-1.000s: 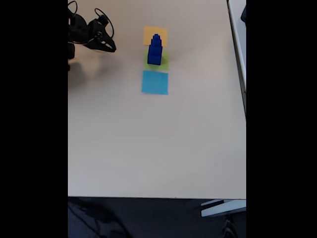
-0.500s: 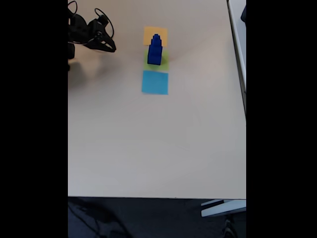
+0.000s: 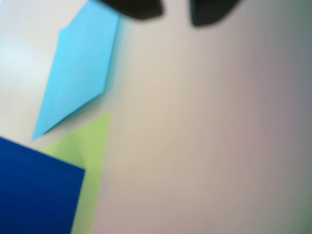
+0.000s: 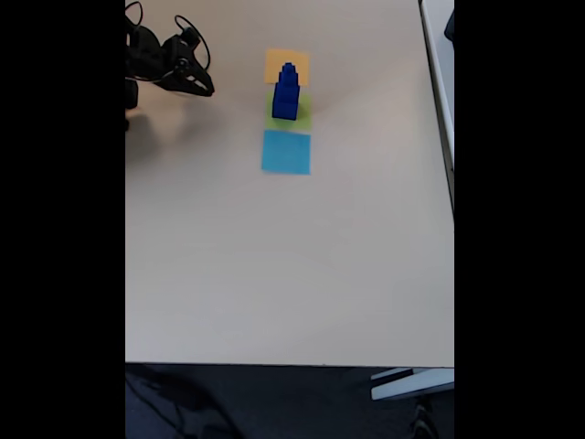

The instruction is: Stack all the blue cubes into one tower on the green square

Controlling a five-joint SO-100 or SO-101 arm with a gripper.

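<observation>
Blue cubes [image 4: 286,91] stacked as one tower on green square [image 4: 302,113], well right of fingers [image 4: 203,89] in fixed view; fingers empty, above bench [image 4: 292,265].

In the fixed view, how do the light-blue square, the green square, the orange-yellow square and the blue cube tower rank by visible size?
1. Light-blue square, fully visible.
2. Blue cube tower.
3. Orange-yellow square and green square: the tower partly covers both, so I cannot rank them.

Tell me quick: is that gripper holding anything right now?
Gripper: holds nothing, parked away from the cube tower; open or shut cannot be told.
</observation>
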